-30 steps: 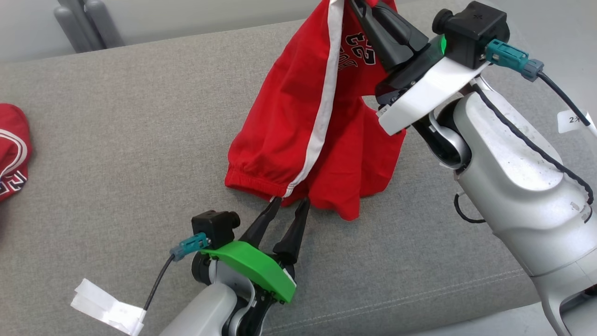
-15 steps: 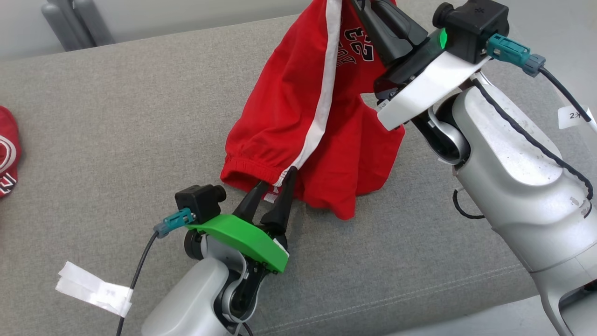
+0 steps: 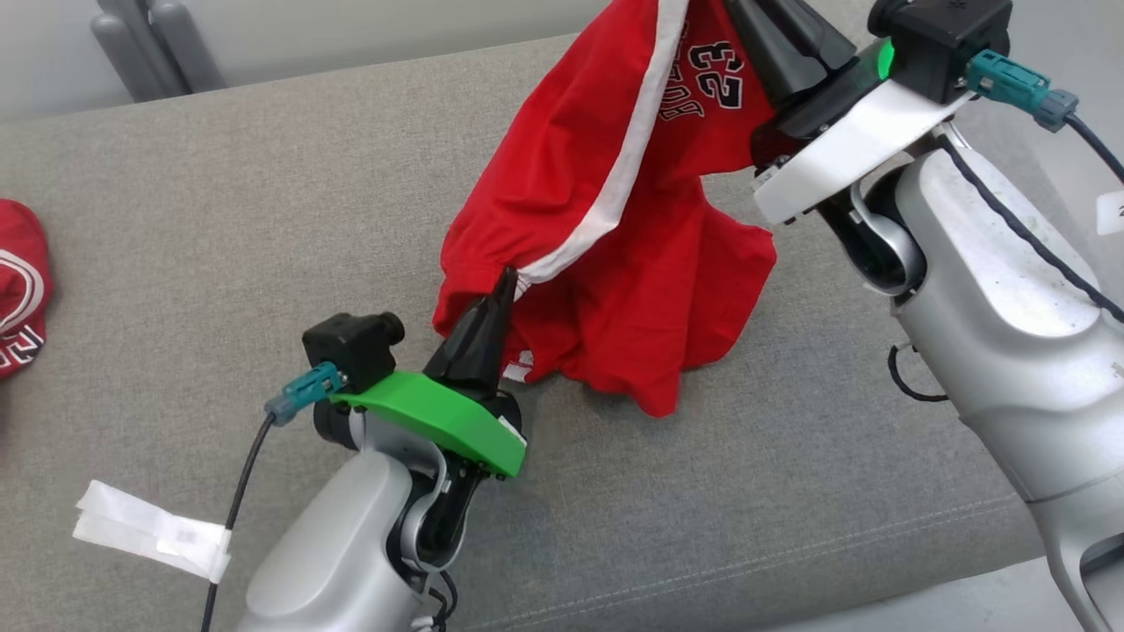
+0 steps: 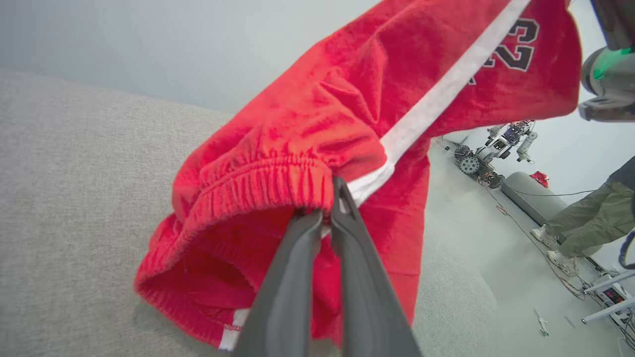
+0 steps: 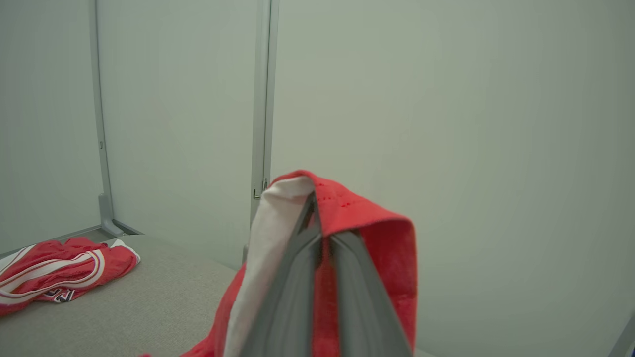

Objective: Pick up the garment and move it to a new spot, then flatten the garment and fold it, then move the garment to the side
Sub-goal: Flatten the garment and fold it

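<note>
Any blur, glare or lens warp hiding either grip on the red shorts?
Head view: sharp, evenly lit, no glare, soft shadow beside the left gripper on the grey cushion. Left wrist view: background tilted, shorts cuff crisp. Right wrist view: right gripper and fabric slightly soft.

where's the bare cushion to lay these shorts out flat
Widest bare patch: grey cushion between the other red garment at the left edge and the held shorts. Smaller strip along the front edge, right of the left gripper. Crowded far right, around the right gripper.
</note>
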Robot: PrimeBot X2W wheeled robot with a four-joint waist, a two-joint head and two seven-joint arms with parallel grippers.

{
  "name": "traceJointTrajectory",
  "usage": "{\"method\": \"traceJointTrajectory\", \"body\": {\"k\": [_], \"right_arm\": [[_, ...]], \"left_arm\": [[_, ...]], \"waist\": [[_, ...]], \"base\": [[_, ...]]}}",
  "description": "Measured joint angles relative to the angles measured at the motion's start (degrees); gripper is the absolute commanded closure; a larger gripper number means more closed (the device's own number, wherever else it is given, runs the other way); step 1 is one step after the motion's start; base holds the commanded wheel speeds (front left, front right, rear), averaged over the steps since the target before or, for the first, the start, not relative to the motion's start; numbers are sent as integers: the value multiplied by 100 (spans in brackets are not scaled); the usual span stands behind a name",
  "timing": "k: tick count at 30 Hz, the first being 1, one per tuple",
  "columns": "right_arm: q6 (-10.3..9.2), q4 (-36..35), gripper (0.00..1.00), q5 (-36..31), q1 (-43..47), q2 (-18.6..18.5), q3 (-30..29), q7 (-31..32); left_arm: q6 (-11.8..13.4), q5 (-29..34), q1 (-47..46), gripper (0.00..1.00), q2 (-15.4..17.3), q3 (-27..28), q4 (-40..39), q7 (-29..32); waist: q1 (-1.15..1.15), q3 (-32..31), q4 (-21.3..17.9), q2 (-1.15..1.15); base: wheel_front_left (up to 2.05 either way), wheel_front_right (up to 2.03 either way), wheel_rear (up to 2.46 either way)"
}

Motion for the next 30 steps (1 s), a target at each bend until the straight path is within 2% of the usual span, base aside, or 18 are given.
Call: {"method": "traceJointTrajectory", "body": {"k": [5, 11, 15, 18, 24, 30], "right_arm": [[-12, 23, 100, 26, 54, -181, -169, -3], [-67, -1, 100, 113, 220, -369, -448, -52], [-77, -144, 100, 272, 308, -437, -684, -69], [-68, -176, 100, 426, 402, -443, -777, -70], [-65, -181, 100, 453, 651, -527, -713, -70], [-62, -531, 100, 635, 1092, -641, -717, -71]], "left_arm": [[-1, 312, -155, 100, 66, 389, -101, 0], [-9, 544, -447, 100, 501, 938, -512, -16], [-47, 533, -608, 100, 635, 1281, -860, -19], [-140, 348, -649, 100, 739, 1280, -880, -23], [-153, 208, -669, 100, 1102, 1304, -935, 261], [-155, 99, -657, 100, 1107, 1374, -1366, 311]], "waist": [[0, -96, 51, 0], [0, -264, 76, 0], [0, -402, 62, 0], [0, -518, 41, 0], [0, -760, -27, 0], [0, -976, -95, 0]], "base": [[0, 0, 0], [0, 0, 0], [0, 0, 0], [0, 0, 0], [0, 0, 0], [0, 0, 0]]}}
